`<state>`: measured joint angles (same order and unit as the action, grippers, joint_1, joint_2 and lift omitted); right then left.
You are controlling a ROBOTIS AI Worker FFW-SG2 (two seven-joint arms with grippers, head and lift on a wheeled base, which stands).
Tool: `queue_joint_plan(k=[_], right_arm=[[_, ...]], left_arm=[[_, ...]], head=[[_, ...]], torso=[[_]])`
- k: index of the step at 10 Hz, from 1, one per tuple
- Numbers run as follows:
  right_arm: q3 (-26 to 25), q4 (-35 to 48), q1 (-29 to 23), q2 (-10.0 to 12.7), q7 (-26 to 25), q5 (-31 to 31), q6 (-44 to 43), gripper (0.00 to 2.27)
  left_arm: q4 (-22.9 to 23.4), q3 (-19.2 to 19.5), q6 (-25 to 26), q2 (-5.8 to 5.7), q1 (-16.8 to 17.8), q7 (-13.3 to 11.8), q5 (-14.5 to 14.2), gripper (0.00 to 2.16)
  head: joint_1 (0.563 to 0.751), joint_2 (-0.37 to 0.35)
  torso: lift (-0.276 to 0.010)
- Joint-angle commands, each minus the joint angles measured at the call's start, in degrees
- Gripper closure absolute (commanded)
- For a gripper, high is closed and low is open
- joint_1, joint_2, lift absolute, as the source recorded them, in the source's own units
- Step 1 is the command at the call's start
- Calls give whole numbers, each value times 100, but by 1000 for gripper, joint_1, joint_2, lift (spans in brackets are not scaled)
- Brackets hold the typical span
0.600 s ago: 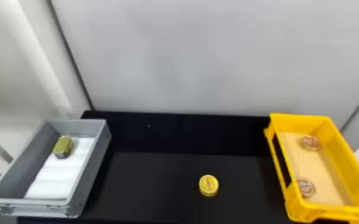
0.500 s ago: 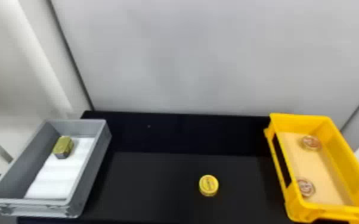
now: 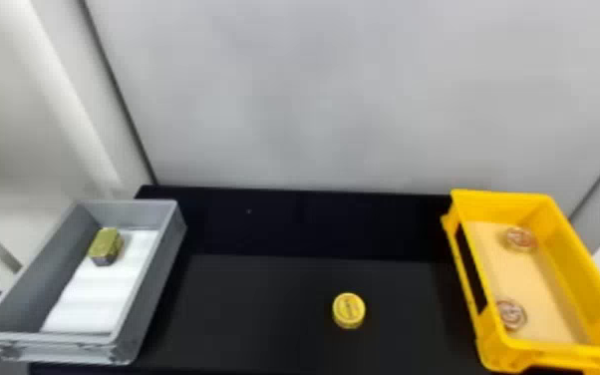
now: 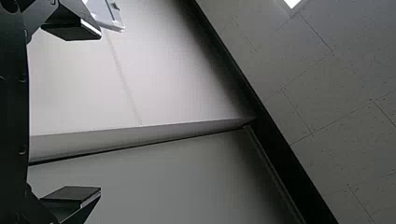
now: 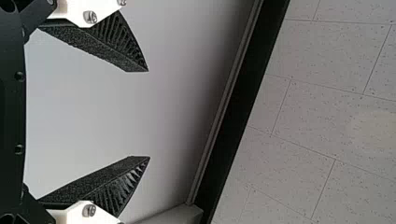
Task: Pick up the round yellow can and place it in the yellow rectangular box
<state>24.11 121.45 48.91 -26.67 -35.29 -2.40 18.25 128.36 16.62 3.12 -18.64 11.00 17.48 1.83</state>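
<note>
- Head view, and there's the round yellow can (image 3: pixel 349 310), sitting by itself on the black table (image 3: pixel 264 299), printed round top facing up!
- It's between the two boxes, outside both, nearer the yellow rectangular box (image 3: pixel 501 199) on the right.
- Inside that yellow box, two round reddish-patterned pieces, one toward the far end (image 3: pixel 519 239), the other toward the near end (image 3: pixel 512 314), well apart on a pale tan base.
- Over on the left, a grey box (image 3: pixel 152 289) carries a small olive-gold block (image 3: pixel 107 244), which rests by a white liner (image 3: pixel 99 304).
- Left wrist view: the left gripper (image 4: pixel 100 111) has its fingers wide apart, nothing between them, pale wall and ceiling panels (image 4: pixel 345 74) beyond.
- Right wrist view: the right gripper (image 5: pixel 149 114), fingers apart too, nothing held, with speckled ceiling panels (image 5: pixel 322 107) past the tips!
</note>
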Motion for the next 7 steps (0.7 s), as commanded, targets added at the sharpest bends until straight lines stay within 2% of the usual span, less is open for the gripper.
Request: queue_joint_plan(k=[1, 3, 5, 6, 7], right_arm=[[87, -25, 57, -14, -189, 12, 83, 124], [122, -77, 48, -5, -242, 56, 259, 124], [-1, -148, -93, 74, 163, -234, 769, 124], [-63, -183, -180, 206, 374, -445, 1464, 124], [-362, -297, -216, 470, 646, -850, 2290, 125]], left_arm=[[-4, 0, -5, 0, -10, 2, 1, 107], [-4, 0, 22, 0, -2, 2, 1, 107], [-12, -27, 57, 0, -10, 2, 1, 107], [-12, -35, 83, 0, -10, 2, -8, 107], [-12, -53, 92, 0, 7, 2, -8, 107]], head=[[694, 55], [694, 55], [694, 55], [694, 55], [694, 55]], torso=[[-3], [-3], [-3], [-3], [-3]])
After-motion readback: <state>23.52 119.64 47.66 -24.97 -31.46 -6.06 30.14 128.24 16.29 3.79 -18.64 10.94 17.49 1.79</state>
